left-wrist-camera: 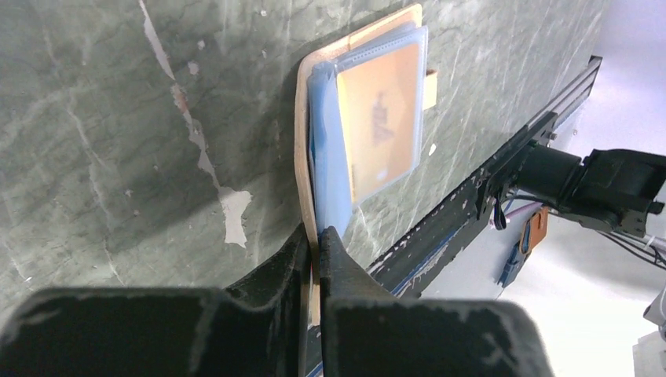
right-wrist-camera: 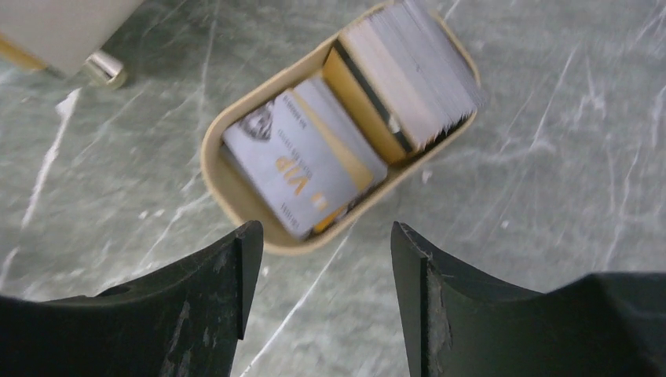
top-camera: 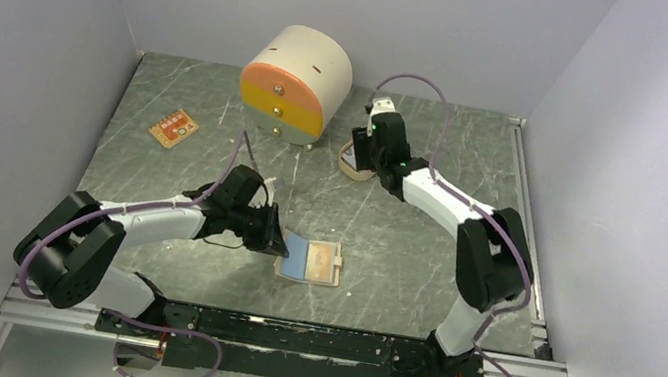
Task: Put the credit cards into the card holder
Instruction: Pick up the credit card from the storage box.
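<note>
Left wrist: left jaws pinch the card holder (left-wrist-camera: 361,118), lying lengthwise away; right jaws spread.

Open tan card holder (top-camera: 326,264) lies flat; grey-and-yellow credit cards (right-wrist-camera: 294,169) stacked well apart.

The top view is lit evenly and softly from above. Only faint shadows are cast on the tabletop (top-camera: 400,260) beneath the arms, and detail is kept fairly sharp. In the left wrist view the lower right corner is washed out by bright glare, the print inside the card holder (left-wrist-camera: 303,118) is blurred, and the jaws close to the lens are left dark and out of focus. The right wrist view is smeared by motion blur across the tray (right-wrist-camera: 210,169) and the credit cards (right-wrist-camera: 287,169).
</note>
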### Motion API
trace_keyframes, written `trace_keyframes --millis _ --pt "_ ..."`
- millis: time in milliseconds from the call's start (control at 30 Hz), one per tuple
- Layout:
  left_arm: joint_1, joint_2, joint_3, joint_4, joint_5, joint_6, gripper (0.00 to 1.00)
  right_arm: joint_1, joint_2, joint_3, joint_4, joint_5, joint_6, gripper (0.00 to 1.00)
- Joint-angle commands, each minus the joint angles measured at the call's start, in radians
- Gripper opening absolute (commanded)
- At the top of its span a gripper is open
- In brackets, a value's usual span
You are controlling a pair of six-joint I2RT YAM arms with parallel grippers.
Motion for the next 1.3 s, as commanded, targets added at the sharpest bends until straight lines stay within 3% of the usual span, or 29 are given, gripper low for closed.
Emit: trace_keyframes --millis 0,267,600,1267 --pt "0.006 -0.001 0.026 0.002 0.058 0.046 0.09 -0.043 0.118 0.149 0.010 0.029 -0.185 0.65" --pt "0.006 -0.007 -0.008 0.043 0.097 0.032 0.09 -0.130 0.290 0.310 -0.008 -0.054 -0.284 0.68" --pt "0.006 0.031 0.003 0.061 0.134 0.044 0.09 -0.155 0.391 0.395 -0.024 -0.147 -0.377 0.69" --pt "0.006 0.039 0.011 0.063 0.132 0.027 0.09 -0.160 0.466 0.448 -0.022 -0.112 -0.457 0.69"
